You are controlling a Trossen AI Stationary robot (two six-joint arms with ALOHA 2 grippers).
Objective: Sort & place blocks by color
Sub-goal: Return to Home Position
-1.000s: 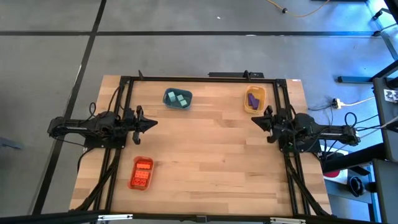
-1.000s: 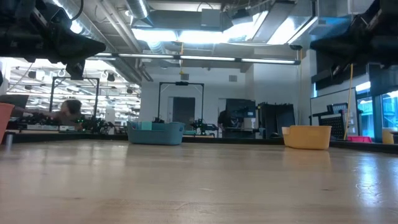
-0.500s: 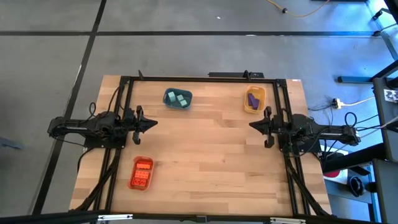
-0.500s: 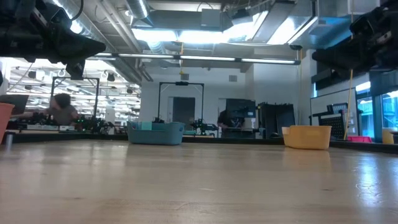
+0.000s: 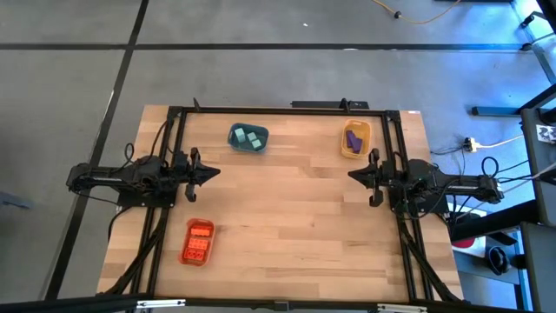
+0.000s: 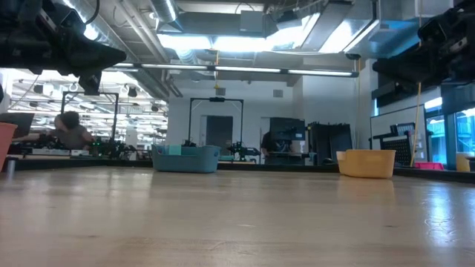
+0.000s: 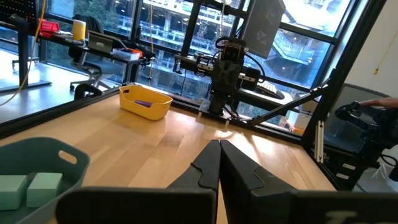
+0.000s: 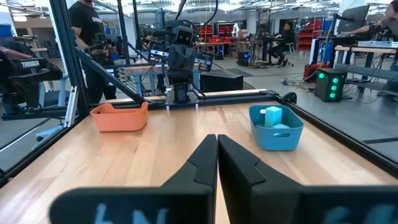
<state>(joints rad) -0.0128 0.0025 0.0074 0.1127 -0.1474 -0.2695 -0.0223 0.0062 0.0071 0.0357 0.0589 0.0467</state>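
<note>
Both arms sit at opposite sides of the desk (image 5: 287,217), with the left end effector (image 5: 211,172) and right end effector (image 5: 353,176) pinched closed, gripping nothing. Teal blocks (image 5: 250,136) are in the blue tray (image 5: 231,139), purple blocks (image 5: 353,137) in the yellow tray (image 5: 352,155), and orange-red blocks (image 5: 199,241) in the orange tray (image 5: 183,252).

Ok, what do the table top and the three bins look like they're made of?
Table top: light wood in glued strips, by the grain and seams; a smooth, likely sealed finish, since it shows a soft sheen in the low view. Blue bin, yellow bin, orange bin: probably moulded plastic, by the even colour, thin walls and rounded rims; semi-matt.
</note>
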